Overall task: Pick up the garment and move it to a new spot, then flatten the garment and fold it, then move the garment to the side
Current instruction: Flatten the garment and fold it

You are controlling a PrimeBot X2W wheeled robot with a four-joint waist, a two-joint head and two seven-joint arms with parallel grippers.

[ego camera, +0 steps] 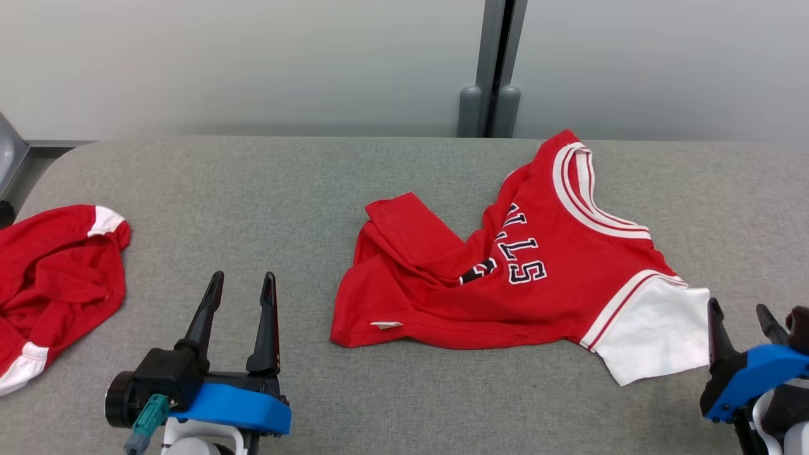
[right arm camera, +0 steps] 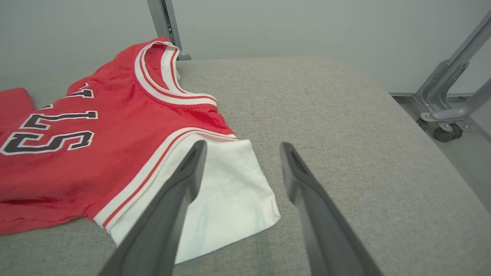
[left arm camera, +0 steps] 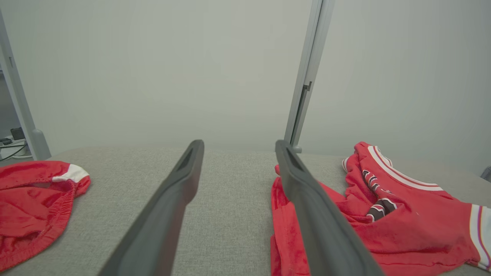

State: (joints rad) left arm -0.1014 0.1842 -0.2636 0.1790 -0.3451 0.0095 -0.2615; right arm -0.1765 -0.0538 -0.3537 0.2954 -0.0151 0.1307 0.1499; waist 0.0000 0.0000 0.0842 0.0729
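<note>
Garment: short-sleeved red cotton jersey with dark lettering and white trim [ego camera: 537,278], lying right of centre on the grey fabric-covered table [ego camera: 253,189]. The body is rumpled and one hem corner is doubled over it.
Nearest grasp point: its white sleeve [ego camera: 657,335], spread flat towards the front edge.
Left gripper [ego camera: 243,278]: fingers spread wide, nothing between them. It hovers above the bare cloth, well apart from the jersey.
Right gripper [ego camera: 739,309]: fingers wide and empty, just beside the white sleeve. The right wrist view looks along them over the sleeve's outer edge.
Bystander: a second crumpled red garment with white cuffs [ego camera: 57,272] at the table's left edge, well apart.
Step, judged: the pick-up has not begun, as neither hand has a grip.
Method note: pinch a single layer at the shoulder seam rather than the loose sleeve tip. Bring the left gripper to the folded hem so both ends lift together.
Risk: a one-handed lift would bunch the fabric further.
</note>
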